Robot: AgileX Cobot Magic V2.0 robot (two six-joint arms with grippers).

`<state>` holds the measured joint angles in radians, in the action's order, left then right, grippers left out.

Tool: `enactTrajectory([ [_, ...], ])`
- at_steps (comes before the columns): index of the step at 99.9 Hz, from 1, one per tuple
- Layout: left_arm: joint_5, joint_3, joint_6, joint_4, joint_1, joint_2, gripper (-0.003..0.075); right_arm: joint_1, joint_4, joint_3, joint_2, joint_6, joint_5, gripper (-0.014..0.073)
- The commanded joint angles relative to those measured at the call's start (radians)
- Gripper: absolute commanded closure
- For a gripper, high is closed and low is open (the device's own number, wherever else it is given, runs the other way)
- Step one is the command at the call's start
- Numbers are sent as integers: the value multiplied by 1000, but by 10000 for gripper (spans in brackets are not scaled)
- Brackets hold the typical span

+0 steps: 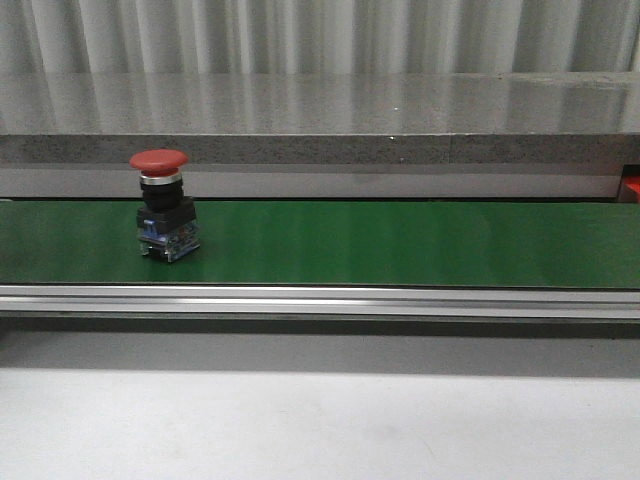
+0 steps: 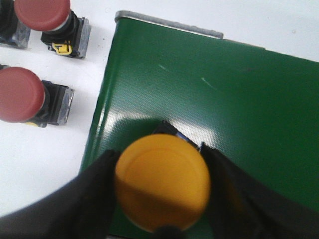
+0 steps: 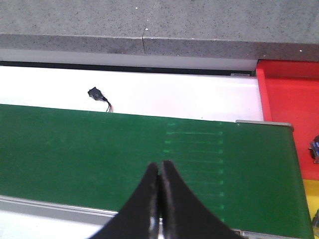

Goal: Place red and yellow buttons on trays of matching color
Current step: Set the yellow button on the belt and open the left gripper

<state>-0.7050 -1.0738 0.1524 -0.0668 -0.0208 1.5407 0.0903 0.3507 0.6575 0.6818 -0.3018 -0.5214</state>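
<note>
A red button [image 1: 160, 200] with a black body stands upright on the green belt [image 1: 400, 245] at the left of the front view; no gripper shows there. In the left wrist view my left gripper [image 2: 159, 152] is opening around a yellow button [image 2: 162, 186], its black fingers [image 2: 92, 191] on both sides of the cap, over the end of the belt [image 2: 224, 99]. My right gripper [image 3: 159, 164] is shut and empty above the belt's near edge. A red tray [image 3: 286, 104] lies past the belt's end, and a sliver of yellow tray [image 3: 315, 211] shows at the frame's edge.
Two more red buttons [image 2: 20, 94] [image 2: 42, 12] lie on the white table beside the belt's end. A small black connector with wires [image 3: 96, 93] lies on the white strip behind the belt. A grey ledge [image 1: 320, 150] runs along the back. A part [image 3: 315, 148] sits in the red tray.
</note>
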Motion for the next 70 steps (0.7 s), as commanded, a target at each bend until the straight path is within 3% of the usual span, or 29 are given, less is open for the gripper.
enactTrajectory([
  [1, 20, -29, -9, 8, 7, -32, 178, 1, 11, 28, -4, -7, 61, 662],
  [5, 21, -29, -9, 8, 7, -32, 115, 1, 11, 28, -4, -7, 61, 662],
  [11, 21, -29, -9, 9, 7, -36, 80, 1, 11, 28, -4, -7, 61, 662],
  [34, 30, -29, -64, 9, 64, -153, 81, 1, 11, 28, -4, -7, 61, 662],
  [54, 92, -16, -74, -4, 152, -379, 81, 1, 11, 28, -4, -7, 61, 662],
  [70, 175, 71, -74, -4, 164, -598, 81, 1, 11, 28, -4, -7, 61, 662],
])
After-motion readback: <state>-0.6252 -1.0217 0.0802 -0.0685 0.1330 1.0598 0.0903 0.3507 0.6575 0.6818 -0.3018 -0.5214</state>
